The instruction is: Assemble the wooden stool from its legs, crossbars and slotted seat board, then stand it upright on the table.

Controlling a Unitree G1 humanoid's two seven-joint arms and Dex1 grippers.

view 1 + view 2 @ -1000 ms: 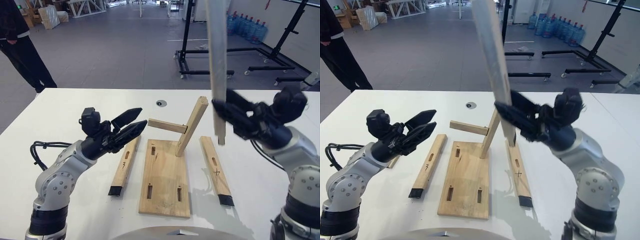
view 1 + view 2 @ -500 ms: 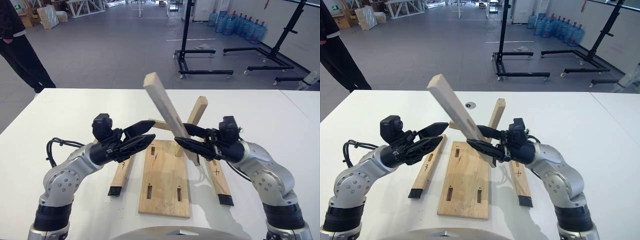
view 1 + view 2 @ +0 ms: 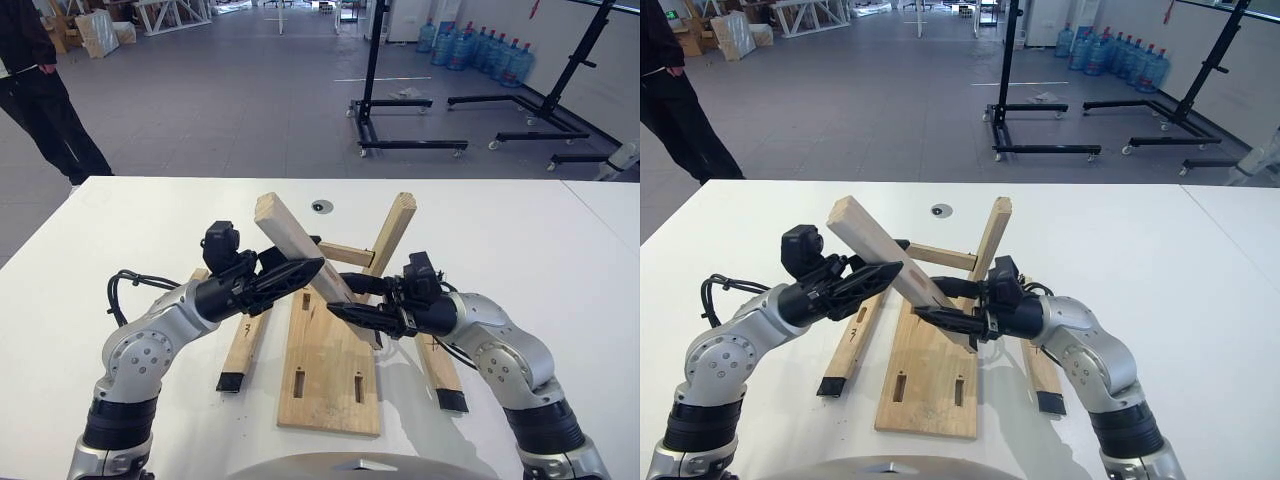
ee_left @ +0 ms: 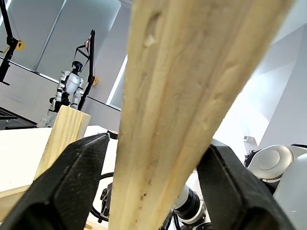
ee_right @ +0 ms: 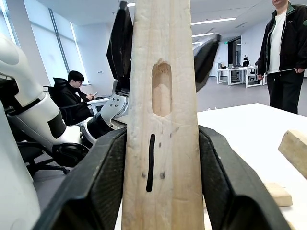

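The leg [image 3: 286,232] sits at frame centre, tilted. Its long axis runs from an upper-left top end down-right to the seat board [image 3: 325,390], which lies flat on the table [image 3: 150,220]. Left gripper [image 3: 305,275] clamps the leg mid-length. Right gripper [image 3: 335,294] clamps it just below.

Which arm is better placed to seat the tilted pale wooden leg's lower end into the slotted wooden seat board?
Probably left. The right gripper clamps the pale wooden leg low, just above the slotted wooden seat board; the left gripper grips it higher up.
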